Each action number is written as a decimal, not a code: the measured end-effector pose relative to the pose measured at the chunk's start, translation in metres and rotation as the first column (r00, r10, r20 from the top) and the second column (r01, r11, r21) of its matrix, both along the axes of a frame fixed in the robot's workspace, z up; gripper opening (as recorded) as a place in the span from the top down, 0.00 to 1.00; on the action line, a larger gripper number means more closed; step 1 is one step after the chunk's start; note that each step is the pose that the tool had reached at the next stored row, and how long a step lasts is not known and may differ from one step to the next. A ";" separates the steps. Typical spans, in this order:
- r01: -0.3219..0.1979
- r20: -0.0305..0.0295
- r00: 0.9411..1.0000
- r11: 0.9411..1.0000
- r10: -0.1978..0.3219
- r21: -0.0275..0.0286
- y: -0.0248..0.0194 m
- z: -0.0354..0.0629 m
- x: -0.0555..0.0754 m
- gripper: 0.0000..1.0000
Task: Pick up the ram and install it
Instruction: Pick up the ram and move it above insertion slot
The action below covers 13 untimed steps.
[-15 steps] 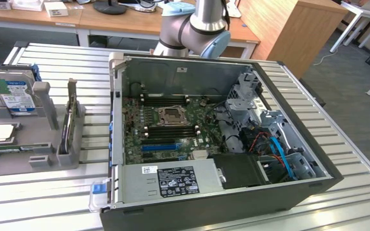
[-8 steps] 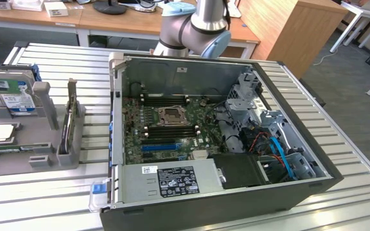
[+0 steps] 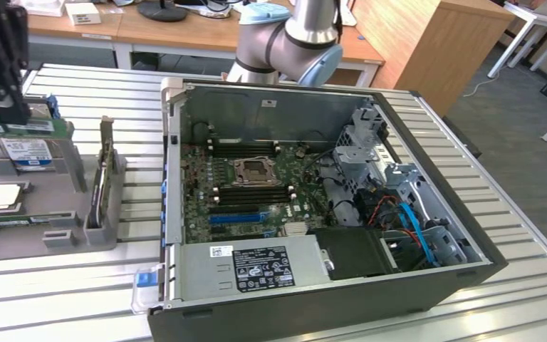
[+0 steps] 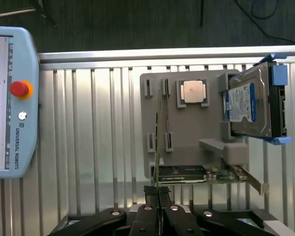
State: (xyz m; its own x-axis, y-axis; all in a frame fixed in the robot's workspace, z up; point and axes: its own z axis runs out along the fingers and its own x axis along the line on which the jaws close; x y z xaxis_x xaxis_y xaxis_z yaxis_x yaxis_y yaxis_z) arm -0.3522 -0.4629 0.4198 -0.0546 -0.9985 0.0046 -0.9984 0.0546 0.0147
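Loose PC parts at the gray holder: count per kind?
ram: 1, held in the gripper
hard drive: 1
processor: 1
expansion card: 1
Total: 4
A green strip in the gray holder may be another stick; cannot tell, not counted.

UNIVERSAL ROBOTS in small dark letters along the pale casing of the control tablet [image 4: 19, 123], near its red button [image 4: 19, 89], print on the hard drive label [image 4: 241, 105] and the power supply sticker [image 3: 262, 268] too small to read
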 end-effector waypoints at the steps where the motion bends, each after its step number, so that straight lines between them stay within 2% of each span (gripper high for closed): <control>1: 0.000 0.000 1.000 1.000 0.000 0.000 0.0000 0.0000 0.004 0.88; 13: 0.000 0.000 1.000 1.000 0.000 0.003 0.0000 0.0000 0.057 0.88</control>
State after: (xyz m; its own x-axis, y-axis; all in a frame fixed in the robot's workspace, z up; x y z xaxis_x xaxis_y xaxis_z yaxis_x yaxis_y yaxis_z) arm -0.2954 -0.4629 0.4198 -0.0547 -0.9985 0.0021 -0.9984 0.0547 0.0148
